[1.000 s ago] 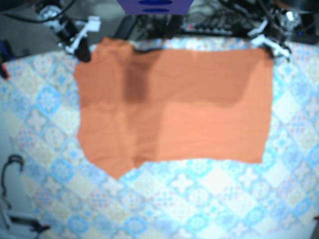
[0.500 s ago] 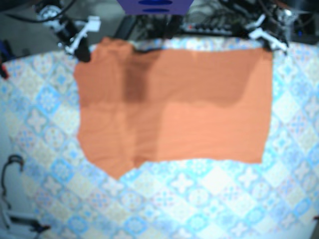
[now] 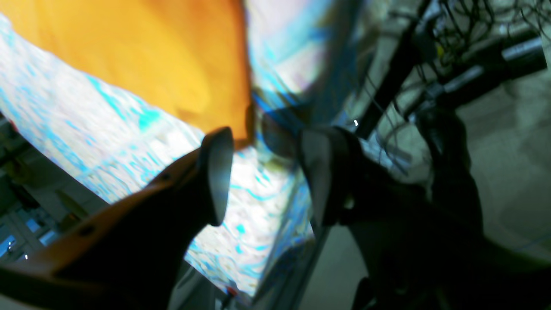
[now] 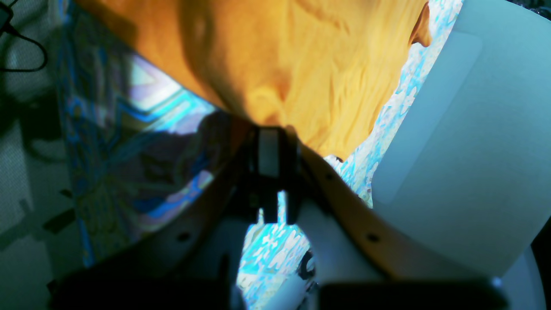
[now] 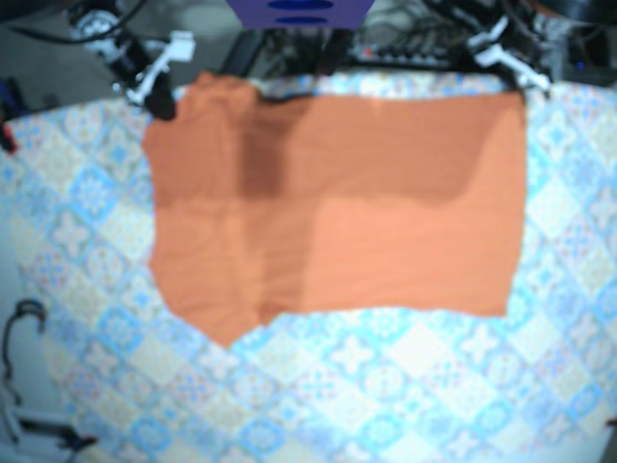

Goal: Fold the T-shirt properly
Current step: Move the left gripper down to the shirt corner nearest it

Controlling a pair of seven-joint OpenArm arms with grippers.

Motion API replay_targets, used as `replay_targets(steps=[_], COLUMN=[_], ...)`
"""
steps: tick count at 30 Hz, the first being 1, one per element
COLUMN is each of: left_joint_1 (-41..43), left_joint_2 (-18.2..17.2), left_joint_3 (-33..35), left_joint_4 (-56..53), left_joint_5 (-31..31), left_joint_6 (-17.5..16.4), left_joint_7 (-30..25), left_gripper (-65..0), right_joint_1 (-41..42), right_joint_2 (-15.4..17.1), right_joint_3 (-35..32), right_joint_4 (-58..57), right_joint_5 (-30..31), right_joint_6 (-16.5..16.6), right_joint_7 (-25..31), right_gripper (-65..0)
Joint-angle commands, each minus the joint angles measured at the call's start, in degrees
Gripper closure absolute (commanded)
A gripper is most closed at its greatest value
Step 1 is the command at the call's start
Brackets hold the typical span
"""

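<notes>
Meeting T-shirt (image 4: 310, 64) edge, right gripper (image 4: 269, 134), its grip unclear.

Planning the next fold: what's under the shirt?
The patterned tablecloth shows all around the shirt, so the shirt lies on it. Darker bands suggest doubled fabric; anything else beneath is covered.

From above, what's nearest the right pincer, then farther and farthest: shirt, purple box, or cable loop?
1. The shirt: its top corner on the view's left sits right at the right pincer.
2. The purple box: top middle.
3. The cable loop: low at the view's left edge.
</notes>
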Motion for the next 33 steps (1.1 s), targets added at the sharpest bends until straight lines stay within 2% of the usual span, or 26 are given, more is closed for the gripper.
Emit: replay_targets(steps=[1,13,22,33], left_joint_1=[0.72,0.37,-3.77,-3.68], left_joint_2=[-0.90,-0.72,-0.54,-0.46], left_joint_3=[-1.26,-3.46,-2.93,-0.99], left_joint_4=[0.91,0.56,-2.87,-2.87], left_joint_5=[0.37,0.29,0.20,0.11], left_joint_6=[0.71,0.62,0.44,0.35], left_joint_7=[0.32,0.32,0.06,0.24], left_gripper=[-28.9,-28.9,-28.9,-28.9], right_joint_1=[-0.31,-0.31,-0.31,-0.31], right_joint_2=[0.63,0.63,0.63,0.63], right_joint_3=[0.27,0.27,0.27,0.27], right_joint_4=[0.97,0.97,0.89,0.80], right_joint_5=[0.54,0.54,0.54,0.54], right_joint_6=[-1.07,-1.07,-1.07,-1.07], right_joint_7=[0.06,0.06,0.06,0.06], right_gripper=[0.0,0.0,0.0,0.0])
